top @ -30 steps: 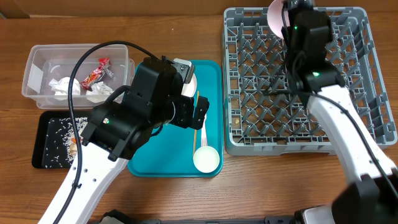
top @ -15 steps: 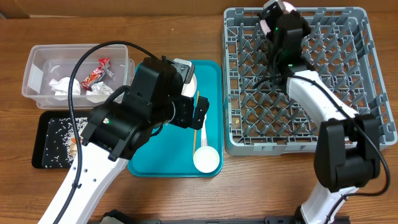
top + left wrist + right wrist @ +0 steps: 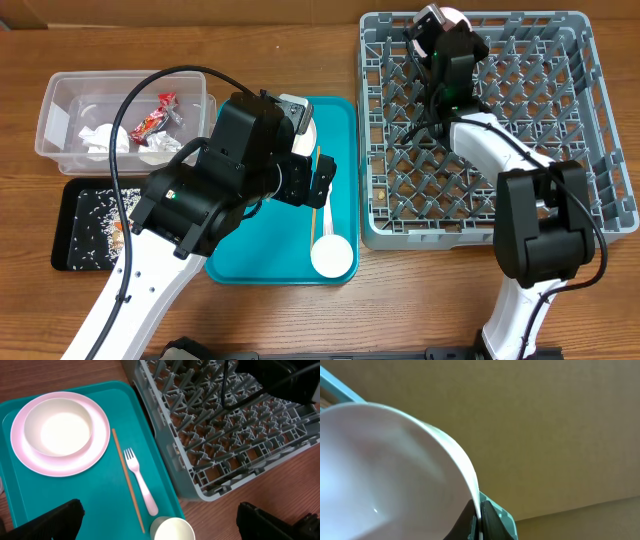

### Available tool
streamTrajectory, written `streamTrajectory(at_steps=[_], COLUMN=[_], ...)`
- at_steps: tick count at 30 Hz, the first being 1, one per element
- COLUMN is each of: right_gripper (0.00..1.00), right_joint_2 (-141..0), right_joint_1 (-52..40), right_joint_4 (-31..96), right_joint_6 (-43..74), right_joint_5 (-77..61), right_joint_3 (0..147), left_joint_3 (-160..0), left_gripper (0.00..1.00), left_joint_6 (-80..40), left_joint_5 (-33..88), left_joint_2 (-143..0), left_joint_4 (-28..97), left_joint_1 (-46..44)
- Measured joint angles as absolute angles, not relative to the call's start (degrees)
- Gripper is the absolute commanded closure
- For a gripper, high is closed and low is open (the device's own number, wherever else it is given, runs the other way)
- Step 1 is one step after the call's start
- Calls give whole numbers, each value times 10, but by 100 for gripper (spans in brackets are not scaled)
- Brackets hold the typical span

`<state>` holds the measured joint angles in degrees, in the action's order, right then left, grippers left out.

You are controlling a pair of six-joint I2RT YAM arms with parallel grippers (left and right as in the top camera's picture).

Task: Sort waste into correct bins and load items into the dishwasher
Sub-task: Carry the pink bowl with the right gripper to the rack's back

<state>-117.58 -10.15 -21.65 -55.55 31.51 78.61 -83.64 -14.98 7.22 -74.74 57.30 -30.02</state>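
My right gripper (image 3: 441, 27) hovers over the far edge of the grey dishwasher rack (image 3: 480, 190), shut on the rim of a white round dish (image 3: 395, 460); I cannot tell whether it is a plate or a bowl. The right wrist view shows both fingers pinching that thin rim (image 3: 480, 510). My left gripper (image 3: 160, 525) hangs open above the teal tray (image 3: 75, 495), holding nothing. On the tray lie a pink plate (image 3: 95, 455) with a bowl (image 3: 57, 427) on it, a wooden chopstick (image 3: 127, 480), a white fork (image 3: 140, 485) and a small cup (image 3: 172, 530).
At the left stands the clear tub (image 3: 60, 110) with crumpled napkins (image 3: 105, 138) and a red wrapper (image 3: 150, 122). In front of it lies the black tray (image 3: 75, 235) with scattered rice (image 3: 100, 210). The rack (image 3: 225, 435) sits close to the teal tray's right edge.
My right arm has swung round, carrying the dish leftward along the rack's far edge; its forearm now lies over the rack. The left arm has not moved.
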Motion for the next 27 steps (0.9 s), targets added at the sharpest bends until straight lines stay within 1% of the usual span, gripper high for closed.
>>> streamTrajectory(at_steps=[5, 10, 19, 21, 25, 27], right_gripper=[96, 96, 96, 95, 88, 87], right_joint_2=[-1176, -1176, -1176, -1176, -1176, -1176], right_joint_1=[-103, -111, -122, -125, -128, -130], right_joint_4=[-206, -168, -138, -130, -106, -89], right_joint_6=[-537, -512, -484, -482, -478, -479], right_joint_5=[314, 319, 354, 363, 380, 392], right_joint_3=[790, 800, 809, 810, 813, 813], left_joint_3=[-836, -836, -836, -836, -836, -836], left_gripper=[0, 0, 0, 0, 0, 0], left_joint_6=[-150, -150, -150, -150, -150, -150], left_joint_5=[72, 72, 72, 72, 72, 72], left_joint_2=[-747, -747, -747, -747, -747, -747], left_joint_4=[573, 573, 573, 573, 573, 573], left_joint_1=[-300, -300, -300, -300, -300, -300])
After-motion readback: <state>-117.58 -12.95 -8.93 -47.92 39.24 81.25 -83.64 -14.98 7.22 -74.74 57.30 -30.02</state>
